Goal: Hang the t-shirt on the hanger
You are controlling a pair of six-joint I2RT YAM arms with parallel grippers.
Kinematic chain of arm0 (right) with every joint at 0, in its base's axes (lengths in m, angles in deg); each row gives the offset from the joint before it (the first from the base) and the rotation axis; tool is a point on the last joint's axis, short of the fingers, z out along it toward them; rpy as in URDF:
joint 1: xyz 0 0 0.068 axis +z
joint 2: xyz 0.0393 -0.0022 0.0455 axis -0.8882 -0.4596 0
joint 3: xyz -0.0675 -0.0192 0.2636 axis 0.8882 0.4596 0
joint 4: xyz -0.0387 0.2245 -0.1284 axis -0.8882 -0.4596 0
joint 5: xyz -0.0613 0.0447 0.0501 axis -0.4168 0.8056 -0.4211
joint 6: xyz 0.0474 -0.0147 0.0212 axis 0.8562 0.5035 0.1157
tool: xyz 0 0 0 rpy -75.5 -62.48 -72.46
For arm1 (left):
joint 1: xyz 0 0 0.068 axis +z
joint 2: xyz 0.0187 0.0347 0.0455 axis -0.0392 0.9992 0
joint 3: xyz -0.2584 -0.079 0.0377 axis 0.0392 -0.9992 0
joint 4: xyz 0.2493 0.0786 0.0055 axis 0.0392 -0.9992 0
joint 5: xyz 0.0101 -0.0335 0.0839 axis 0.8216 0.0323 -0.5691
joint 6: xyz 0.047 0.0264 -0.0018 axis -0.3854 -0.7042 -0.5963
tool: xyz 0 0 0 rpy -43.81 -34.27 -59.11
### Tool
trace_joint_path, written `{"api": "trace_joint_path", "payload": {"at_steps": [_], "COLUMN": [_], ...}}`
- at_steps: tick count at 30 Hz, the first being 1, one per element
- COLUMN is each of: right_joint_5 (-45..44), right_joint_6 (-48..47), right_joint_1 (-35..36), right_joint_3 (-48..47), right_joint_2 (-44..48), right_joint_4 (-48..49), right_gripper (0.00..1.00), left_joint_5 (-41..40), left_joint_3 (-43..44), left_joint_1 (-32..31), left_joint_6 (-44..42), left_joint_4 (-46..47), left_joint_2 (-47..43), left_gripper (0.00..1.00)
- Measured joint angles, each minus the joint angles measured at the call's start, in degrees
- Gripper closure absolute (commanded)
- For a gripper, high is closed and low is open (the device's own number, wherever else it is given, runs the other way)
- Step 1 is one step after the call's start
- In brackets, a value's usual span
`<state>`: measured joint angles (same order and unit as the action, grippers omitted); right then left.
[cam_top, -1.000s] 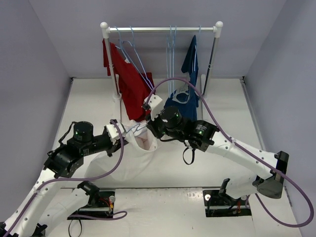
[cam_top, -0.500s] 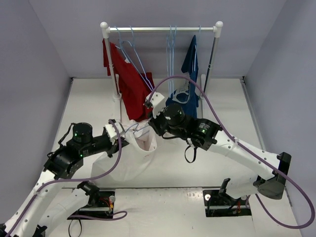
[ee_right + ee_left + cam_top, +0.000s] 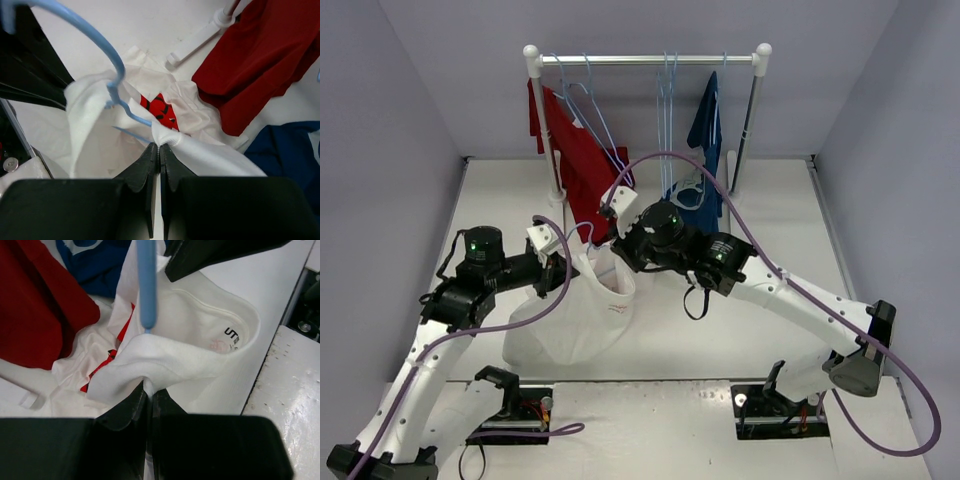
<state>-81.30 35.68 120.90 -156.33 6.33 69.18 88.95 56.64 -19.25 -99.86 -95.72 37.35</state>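
Observation:
The white t-shirt (image 3: 570, 325) hangs as an open pouch between my two grippers, its lower part on the table. My left gripper (image 3: 568, 268) is shut on a fold of the shirt's neck edge (image 3: 149, 385). My right gripper (image 3: 612, 245) is shut on the opposite collar edge (image 3: 160, 145). The collar with its printed label (image 3: 200, 335) is stretched open, and red print shows inside (image 3: 159, 107). A pale-blue hanger (image 3: 95, 32) stands in the neck opening with its hook above and its wire running into the shirt. It shows as a blue rod in the left wrist view (image 3: 146, 290).
A clothes rack (image 3: 650, 60) stands at the back with a red shirt (image 3: 582, 165) on the left, a navy-blue shirt (image 3: 705, 130) on the right and spare pale-blue hangers (image 3: 667, 100) between. The rack's left post (image 3: 552, 150) is just behind my grippers.
Both grippers have shifted slightly with the shirt. The neck opening is about as wide as before and the shirt hangs about the same below them.

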Motion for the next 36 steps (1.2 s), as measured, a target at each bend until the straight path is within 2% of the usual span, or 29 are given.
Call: {"api": "trace_joint_path", "payload": {"at_steps": [5,12,17,22,27,36], "right_joint_5": [1.85,3.67,3.54,4.44,5.69,8.35], "right_joint_6": [-1.69,-3.07,-3.88,-5.16,-5.87,-8.28], "right_joint_1": [-0.22,-0.22,-0.40,-3.31,-8.78,-10.58], "right_joint_3": [-4.20,-6.66,-6.04,-2.82,-1.91,2.71], "right_joint_2": [-2.43,-6.57,-6.34,-3.74,-1.50,5.69], "right_joint_4": [0.00,0.40,1.65,2.24,1.00,0.00], "right_gripper": [1.00,0.99,0.84,0.74,0.67,0.59], "left_joint_5": [4.32,5.96,7.98,10.27,10.99,12.19], "left_joint_3": [0.28,0.53,0.11,-0.71,-0.79,-0.79], "left_joint_1": [0.27,1.82,3.98,4.53,4.65,4.71], "left_joint_6": [-0.76,-2.61,-2.55,-2.16,-2.16,-2.14], "left_joint_4": [0.78,0.76,2.30,4.40,6.44,7.62], "left_joint_2": [2.22,2.48,2.07,2.75,2.97,4.31], "left_gripper": [1.00,1.00,1.00,1.00,1.00,1.00]}}
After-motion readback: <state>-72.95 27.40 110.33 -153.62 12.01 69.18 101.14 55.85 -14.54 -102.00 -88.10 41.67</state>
